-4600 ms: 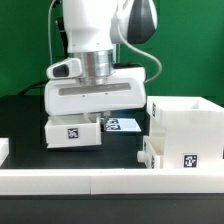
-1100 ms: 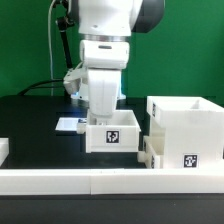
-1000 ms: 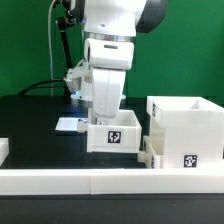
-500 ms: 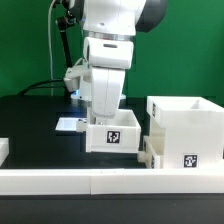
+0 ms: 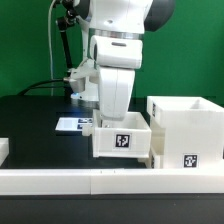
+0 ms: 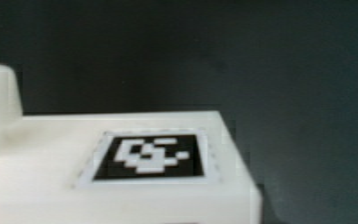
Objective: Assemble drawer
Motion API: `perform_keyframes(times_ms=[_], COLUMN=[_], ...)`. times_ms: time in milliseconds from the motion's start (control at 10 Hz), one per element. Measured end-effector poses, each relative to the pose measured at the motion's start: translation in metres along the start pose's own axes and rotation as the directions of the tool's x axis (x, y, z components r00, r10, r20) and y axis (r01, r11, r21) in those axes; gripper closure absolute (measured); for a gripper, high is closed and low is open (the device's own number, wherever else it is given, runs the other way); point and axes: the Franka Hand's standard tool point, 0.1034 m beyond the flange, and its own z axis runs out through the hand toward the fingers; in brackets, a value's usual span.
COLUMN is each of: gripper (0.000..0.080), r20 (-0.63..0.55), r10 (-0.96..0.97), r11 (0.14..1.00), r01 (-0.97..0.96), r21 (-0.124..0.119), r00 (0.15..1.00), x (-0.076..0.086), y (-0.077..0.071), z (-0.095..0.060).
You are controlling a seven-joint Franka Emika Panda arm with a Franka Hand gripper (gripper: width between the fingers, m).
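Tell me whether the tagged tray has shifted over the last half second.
Yes. The tray has moved toward the exterior view's right, closer to the housing.

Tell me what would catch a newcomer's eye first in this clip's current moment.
The big white robot arm fills the middle of the exterior view, reaching down to a small white tray with a black-and-white tag on its front. Its tool is holding the tray. Right beside the tray, on the exterior view's right, stands the taller white housing, and a long low white rail runs across the foreground.
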Motion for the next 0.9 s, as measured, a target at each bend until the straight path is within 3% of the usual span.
perform_keyframes(times_ms=[100, 200, 400, 500, 900], gripper=[0.0755, 0.0755, 0.0755, 0.0755, 0.0755], r20=[-0.007, -0.007, -0.012, -0.02, -0.023], r10=[-0.001, -0.001, -0.001, 0.0, -0.009], r11=[1.0, 1.0, 1.0, 0.999, 0.999], r01=[0.001, 0.001, 0.001, -0.001, 0.008], r21=[-0.021, -0.014, -0.031, -0.054, -0.047], r00=[1.0, 1.0, 1.0, 1.0, 1.0], x=[0.001, 0.001, 0.005, 0.009, 0.014], y=[0.001, -0.003, -0.002, -0.001, -0.007], z=[0.001, 0.004, 0.003, 0.002, 0.003])
